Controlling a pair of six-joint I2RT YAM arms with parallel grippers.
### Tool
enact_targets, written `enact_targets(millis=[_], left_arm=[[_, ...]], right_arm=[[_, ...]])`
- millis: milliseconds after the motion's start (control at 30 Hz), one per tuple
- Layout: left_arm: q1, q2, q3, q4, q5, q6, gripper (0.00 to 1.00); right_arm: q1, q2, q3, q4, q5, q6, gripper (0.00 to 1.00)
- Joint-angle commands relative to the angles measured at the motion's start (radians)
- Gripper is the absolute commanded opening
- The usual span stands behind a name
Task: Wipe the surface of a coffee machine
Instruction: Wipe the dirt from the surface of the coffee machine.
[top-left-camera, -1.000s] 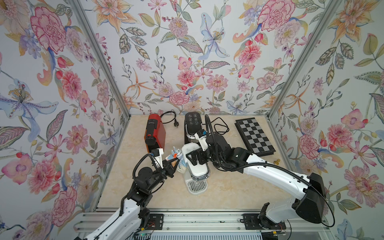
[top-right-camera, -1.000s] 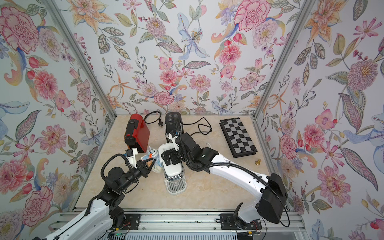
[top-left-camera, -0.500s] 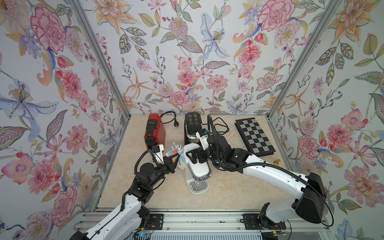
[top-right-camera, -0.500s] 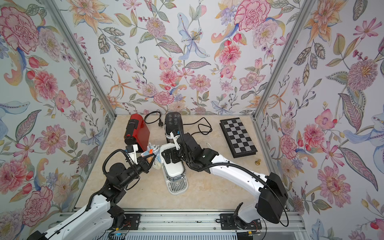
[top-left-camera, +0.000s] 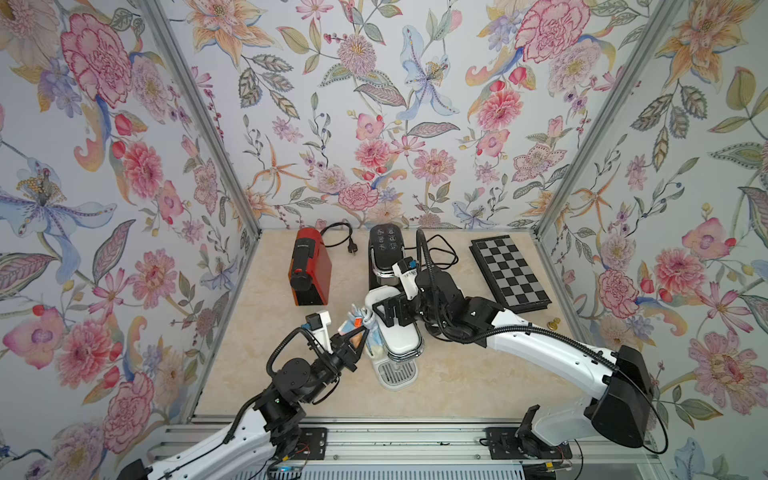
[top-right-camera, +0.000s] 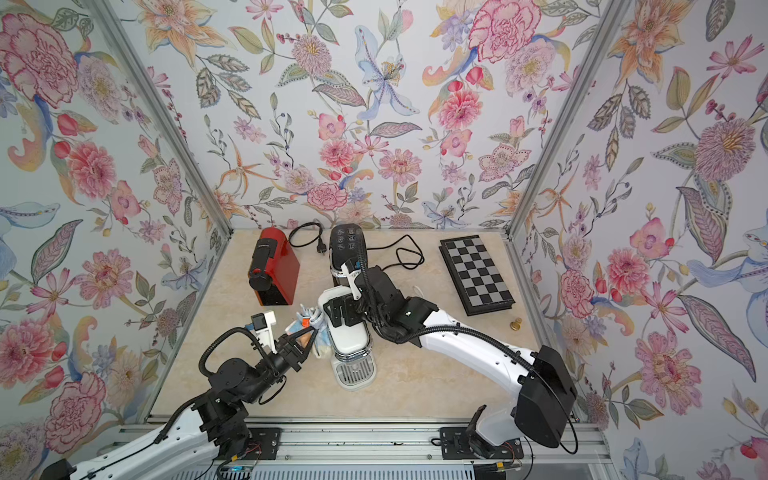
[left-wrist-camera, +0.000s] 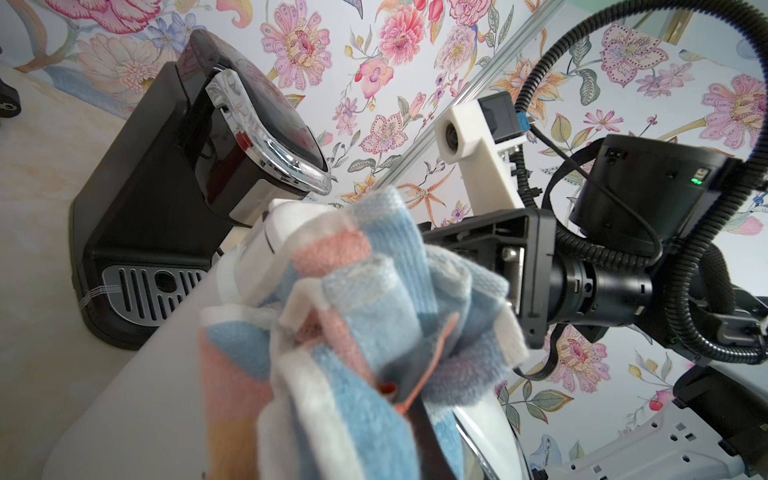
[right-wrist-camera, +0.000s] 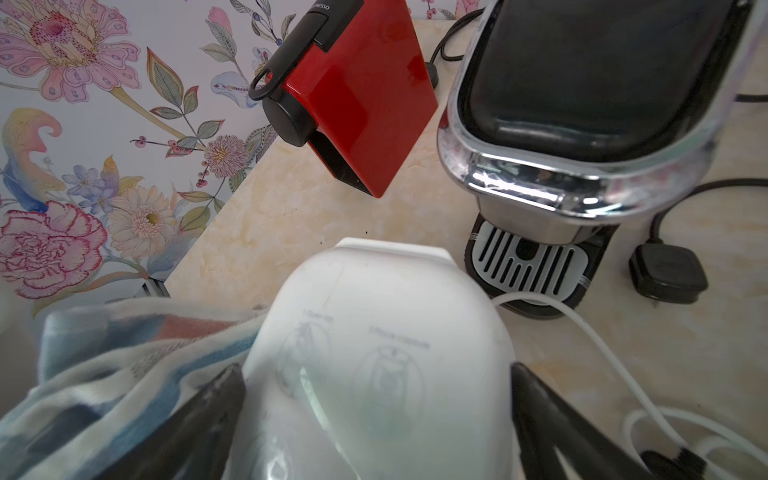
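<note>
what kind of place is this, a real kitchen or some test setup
Most likely a staged robot test booth, not a kitchen: floral wallpaper panels on aluminium framing, and arms bolted to a rail.

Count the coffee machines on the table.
3. Red one at the back left, black one at the back middle, white one in front of the black, between both grippers. None seems hidden.

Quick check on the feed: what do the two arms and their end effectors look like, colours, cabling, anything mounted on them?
Both arms have white link shells with black joints. Black ribbed conduit loops along each. A white bracket with a small black camera sits at each wrist. The left end effector and right end effector have black fingers; the left's show an orange patch. A green light glows on the right arm's wrist housing.
</note>
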Motion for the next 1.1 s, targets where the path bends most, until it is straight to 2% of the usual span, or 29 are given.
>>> enact_targets(millis=[0,100,200,433,533,633,900,1067], left_arm=[[-0.145,0.098,-0.033,0.07,0.019,-0.069,0.0],[-0.221,0.184,-0.052,0.132,-0.049,-0.105,0.0],[-0.225,0.215,-0.061,0.126,-0.072,-0.137,0.0],[-0.199,0.012,-0.098,-0.103,-0.232,-0.165,0.0],[-0.129,-0.024,-0.128,-0.101,-0.173,-0.161,0.0],[-0.052,-0.002,-0.138,-0.065,-0.092,-0.137,0.0],[0.06,0.165,-0.069,0.053,0.03,-0.073,0.0],[0.089,0.298,-0.068,0.11,0.038,-0.093,0.0]], right_arm=[[0.018,0.082,-0.053,-0.108,-0.048,0.018,0.99],[0.017,0.085,-0.045,-0.108,-0.052,0.013,0.99],[0.018,0.088,-0.045,-0.106,-0.064,0.012,0.99],[0.024,0.073,-0.082,-0.105,-0.07,0.015,0.99],[0.024,0.066,-0.095,-0.105,-0.073,0.014,0.99],[0.025,0.062,-0.101,-0.105,-0.075,0.009,0.99],[0.024,0.076,-0.108,-0.103,-0.104,-0.002,0.99],[0.025,0.079,-0.127,-0.099,-0.118,-0.003,0.99]])
